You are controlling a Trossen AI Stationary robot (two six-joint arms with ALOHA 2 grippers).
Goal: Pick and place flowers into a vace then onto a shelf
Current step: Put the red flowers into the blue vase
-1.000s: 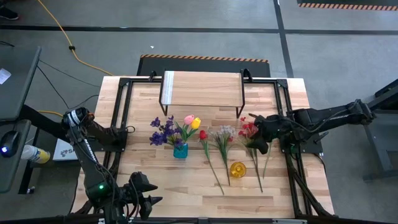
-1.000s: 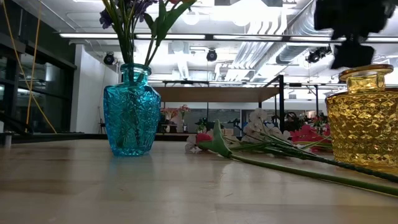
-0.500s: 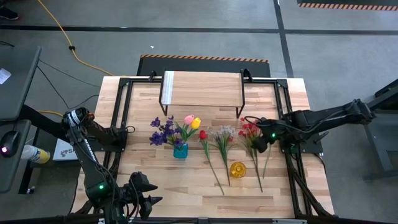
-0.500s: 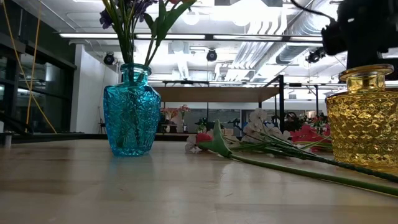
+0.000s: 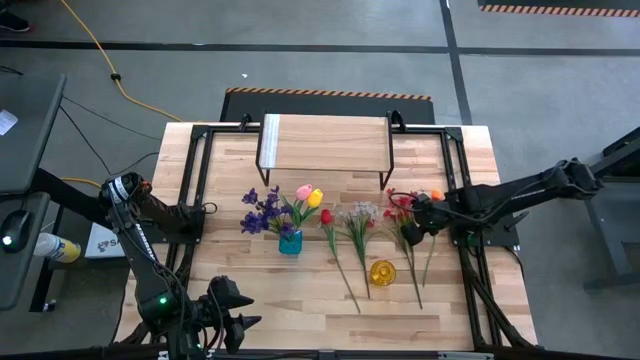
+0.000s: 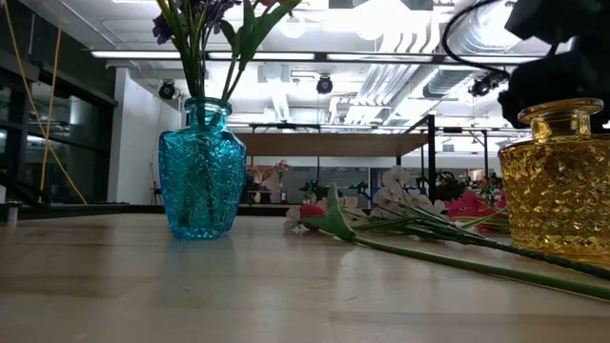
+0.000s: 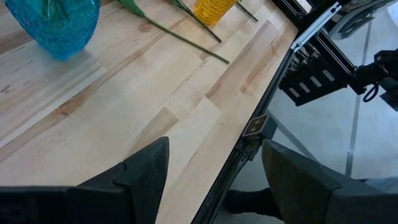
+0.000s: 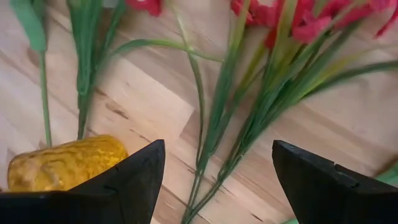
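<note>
Right gripper point(image 5: 413, 222): positioned low over the loose red-bloomed stems at about 3 o'clock of the table's centre; fingers point(image 8: 134, 180) are spread wide with the stems seen between them; nothing is clasped.
Left gripper point(image 5: 232, 318): parked at the table's near edge, at about 7 o'clock; fingers point(image 7: 146, 171) are held apart with nothing between them.
Flowers in blue vase point(image 5: 289, 241): purple, pink and yellow blooms point(image 5: 285, 207) are stood in it, near the table's centre.
Flowers on table point(image 5: 362, 228): several stems are laid flat between the blue vase and the right gripper, blooms toward 12 o'clock, stems toward 6 o'clock; red, white and pale blooms are noted.
Red flowers point(image 8: 292, 18): a bunch is seen directly under the right gripper.
Yellow vase point(image 5: 382, 272): stood among the loose stems, at about 4 o'clock of the blue vase; no flowers are seen in it.
Shelf point(image 5: 325, 143): placed at 12 o'clock of the vases, well apart from them; its white strip is at the left end.
Table point(image 5: 300, 300): light plank top.
</note>
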